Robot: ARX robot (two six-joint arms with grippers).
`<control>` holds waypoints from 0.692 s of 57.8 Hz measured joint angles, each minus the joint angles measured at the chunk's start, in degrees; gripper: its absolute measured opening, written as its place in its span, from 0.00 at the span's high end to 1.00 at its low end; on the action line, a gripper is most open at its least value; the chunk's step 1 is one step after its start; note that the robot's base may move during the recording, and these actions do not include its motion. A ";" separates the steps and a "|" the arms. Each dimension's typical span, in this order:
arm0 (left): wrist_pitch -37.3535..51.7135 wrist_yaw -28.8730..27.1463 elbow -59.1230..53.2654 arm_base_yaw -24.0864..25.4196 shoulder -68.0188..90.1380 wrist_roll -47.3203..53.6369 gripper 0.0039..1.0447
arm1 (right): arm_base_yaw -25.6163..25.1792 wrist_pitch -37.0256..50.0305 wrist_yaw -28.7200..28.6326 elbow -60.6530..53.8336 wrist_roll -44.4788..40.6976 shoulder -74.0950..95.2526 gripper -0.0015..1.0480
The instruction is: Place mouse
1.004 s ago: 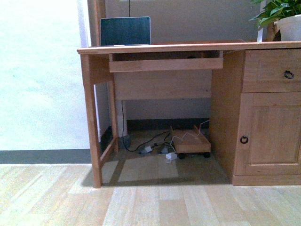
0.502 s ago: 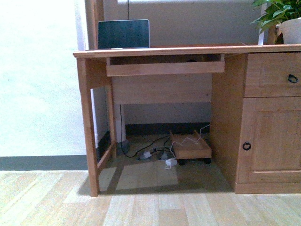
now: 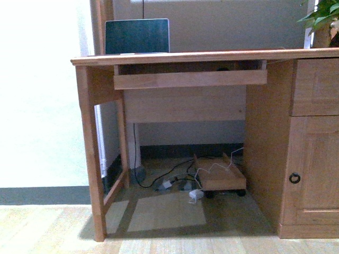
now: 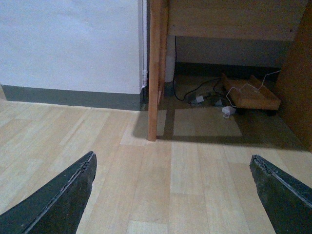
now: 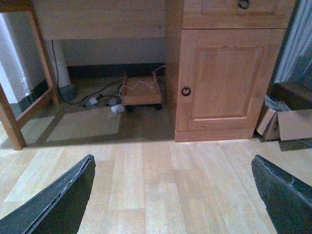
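I cannot clearly make out the mouse in any view. A small dark rounded shape (image 3: 223, 67) sits in the gap above the desk's pull-out tray (image 3: 189, 79); I cannot tell what it is. A laptop (image 3: 137, 36) stands open on the wooden desk (image 3: 180, 56) at the back left. My left gripper (image 4: 171, 157) is open and empty above the wood floor, facing the desk's left leg (image 4: 154, 73). My right gripper (image 5: 172, 158) is open and empty above the floor, facing the cupboard door (image 5: 228, 73). Neither arm shows in the front view.
Under the desk lie cables, white plugs (image 3: 195, 194) and a small wooden trolley (image 3: 220, 173). The drawer and cupboard unit (image 3: 312, 132) forms the desk's right side, with a potted plant (image 3: 323, 21) on top. Cardboard pieces (image 5: 285, 124) lie on the floor right of the cupboard.
The front view has come closer to the desk and shifted left: the desk looks larger, and the cupboard and plant have slid toward the right edge.
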 joint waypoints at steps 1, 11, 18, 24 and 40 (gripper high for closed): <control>0.00 0.02 0.00 0.00 0.00 0.00 0.07 | 0.00 0.00 -0.02 0.00 0.00 0.00 0.07; 0.00 -0.04 0.00 0.00 0.00 0.00 0.07 | 0.00 0.00 -0.02 0.00 0.00 0.00 0.07; 0.00 0.00 0.00 0.00 0.00 0.00 0.07 | 0.00 0.00 0.00 0.00 0.00 0.00 0.07; 0.00 0.00 0.00 0.00 0.00 0.00 0.07 | 0.00 0.00 0.02 0.00 0.00 0.00 0.07; 0.00 0.00 0.00 0.00 0.00 0.00 0.07 | 0.00 0.00 -0.02 0.00 0.00 0.00 0.07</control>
